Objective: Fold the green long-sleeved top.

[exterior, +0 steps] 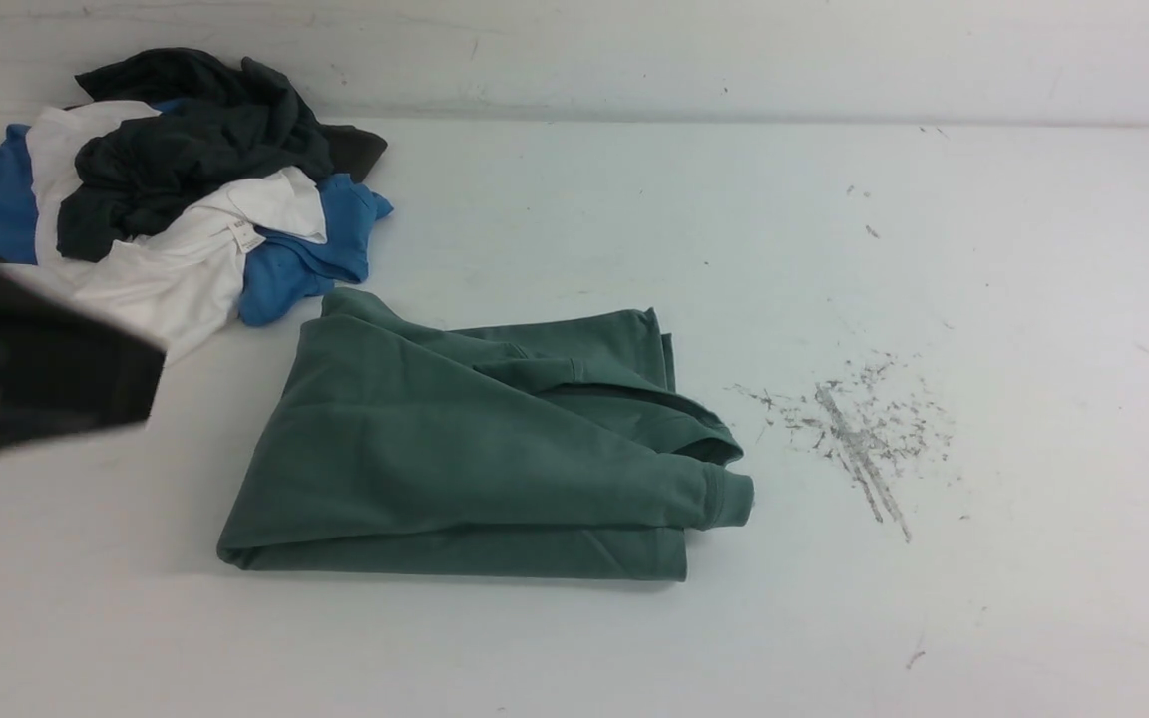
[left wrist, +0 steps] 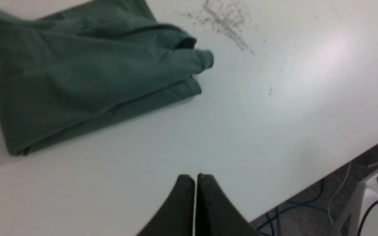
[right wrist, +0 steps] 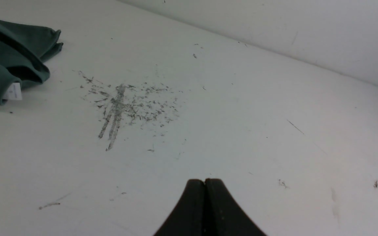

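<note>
Green top: the green long-sleeved top lay folded into a rough rectangle near the middle of the counter, closer to my near edge than to the far one, with a ribbed cuff poking out on its right side.
Label: a small white label showed at the top's edge in my right wrist view.
Left claw: my left claw was pinched fully shut, gripping nothing, above bare counter near the near edge, apart from the top.
Right claw: my right claw was likewise closed tight and empty, over bare counter beside the grey scuff marks.
Clothes pile: a heap of charcoal, white and blue clothes sat at the far left corner, just beyond the top.
</note>
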Available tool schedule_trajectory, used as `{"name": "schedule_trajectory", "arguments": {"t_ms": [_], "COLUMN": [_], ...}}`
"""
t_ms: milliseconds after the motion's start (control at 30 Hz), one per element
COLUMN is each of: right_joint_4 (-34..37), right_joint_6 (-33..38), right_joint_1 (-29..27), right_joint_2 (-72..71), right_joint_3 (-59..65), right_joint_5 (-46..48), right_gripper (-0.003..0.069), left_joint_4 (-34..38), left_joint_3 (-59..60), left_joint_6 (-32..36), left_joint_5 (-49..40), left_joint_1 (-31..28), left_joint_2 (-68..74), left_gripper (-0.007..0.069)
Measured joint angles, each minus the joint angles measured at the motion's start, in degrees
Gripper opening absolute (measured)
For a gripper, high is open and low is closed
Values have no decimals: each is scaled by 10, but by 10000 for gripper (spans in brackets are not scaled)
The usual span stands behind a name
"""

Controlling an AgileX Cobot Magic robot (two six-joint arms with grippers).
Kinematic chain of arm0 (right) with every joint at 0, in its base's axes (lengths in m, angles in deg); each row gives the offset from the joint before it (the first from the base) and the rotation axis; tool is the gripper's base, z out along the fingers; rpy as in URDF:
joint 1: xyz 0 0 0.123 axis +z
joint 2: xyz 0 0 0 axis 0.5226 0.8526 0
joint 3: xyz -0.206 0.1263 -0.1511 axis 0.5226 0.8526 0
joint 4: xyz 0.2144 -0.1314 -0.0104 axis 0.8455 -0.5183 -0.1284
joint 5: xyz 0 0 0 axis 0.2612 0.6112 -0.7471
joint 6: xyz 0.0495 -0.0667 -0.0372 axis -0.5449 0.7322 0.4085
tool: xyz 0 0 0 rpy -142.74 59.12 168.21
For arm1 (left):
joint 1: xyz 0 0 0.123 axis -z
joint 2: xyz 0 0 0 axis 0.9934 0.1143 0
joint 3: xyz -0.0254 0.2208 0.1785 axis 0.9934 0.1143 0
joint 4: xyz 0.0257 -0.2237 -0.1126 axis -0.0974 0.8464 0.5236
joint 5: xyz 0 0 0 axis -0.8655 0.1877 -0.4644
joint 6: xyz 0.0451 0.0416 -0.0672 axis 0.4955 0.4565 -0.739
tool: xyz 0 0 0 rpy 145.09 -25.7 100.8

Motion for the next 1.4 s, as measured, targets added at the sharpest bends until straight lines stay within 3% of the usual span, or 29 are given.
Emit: {"name": "schedule_trajectory", "arguments": {"t_ms": [200, 400, 567, 633, 733, 867, 1067, 1400], "right_joint_4": [0, 1, 1, 1, 1, 1, 2, 2], "right_joint_6": [-75, -117, -122, -122, -122, -122, -122, -122], "right_joint_1": [0, 0, 0, 0, 0, 0, 0, 0], "right_joint_2": [0, 0, 0, 0, 0, 0, 0, 0], "right_joint_3": [0, 0, 0, 0, 0, 0, 0, 0], "right_joint_5": [0, 0, 0, 0, 1, 1, 1, 1], "right_gripper": [-15, -15, -15, -15, -15, -15, -15, -15], "left_joint_4": [-34, -44, -63, -90, -202, -308, -376, -373], "left_joint_3": [134, 193, 234, 250, 312, 368, 434, 497], "left_joint_6": [-21, -55, -61, -58, -49, -44, -43, -43], "left_joint_5": [10, 44, 169, 211, 342, 410, 428, 431], "left_joint_1": [0, 0, 0, 0, 0, 0, 0, 0], "left_joint_2": [-109, -187, -268, -283, -296, -296, -296, -296], "left_gripper": [-4, -4, -4, -4, -4, -4, -4, -4]}}
